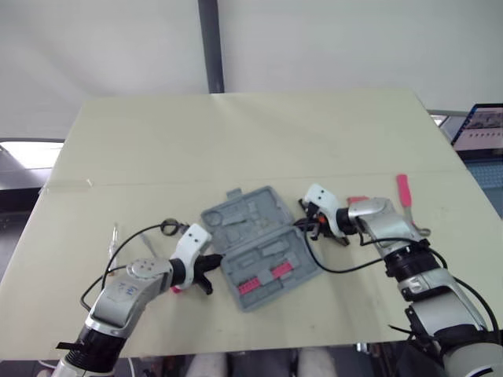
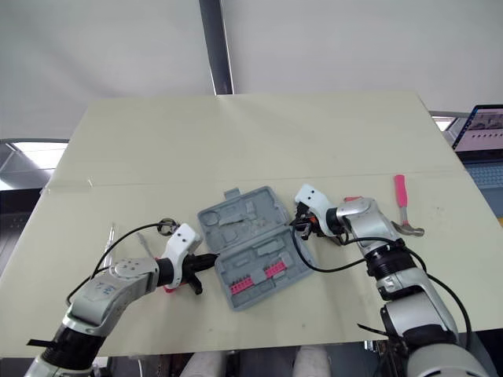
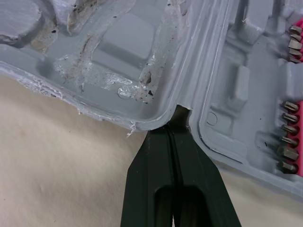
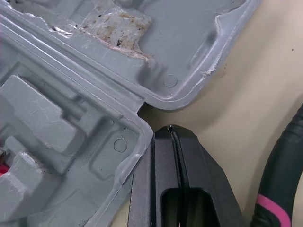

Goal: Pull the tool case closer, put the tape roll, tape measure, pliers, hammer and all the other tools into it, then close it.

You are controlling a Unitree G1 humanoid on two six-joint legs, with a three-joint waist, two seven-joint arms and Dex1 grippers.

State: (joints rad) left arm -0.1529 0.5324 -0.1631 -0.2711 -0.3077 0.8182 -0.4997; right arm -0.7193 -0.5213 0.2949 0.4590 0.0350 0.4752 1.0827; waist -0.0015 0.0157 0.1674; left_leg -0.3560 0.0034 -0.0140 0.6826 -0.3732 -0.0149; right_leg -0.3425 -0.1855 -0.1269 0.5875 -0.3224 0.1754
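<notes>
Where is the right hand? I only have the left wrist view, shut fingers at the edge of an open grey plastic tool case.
Observer: The right hand is shut, beside the opposite end of the grey plastic tool case, at its hinge line.
Operator: Which tools are outside the case?
Observer: A pink-handled hammer lies on the cream table, beyond the right arm.
Operator: Anything on my side?
Observer: A slim silver tool lies left of the left arm.
</notes>
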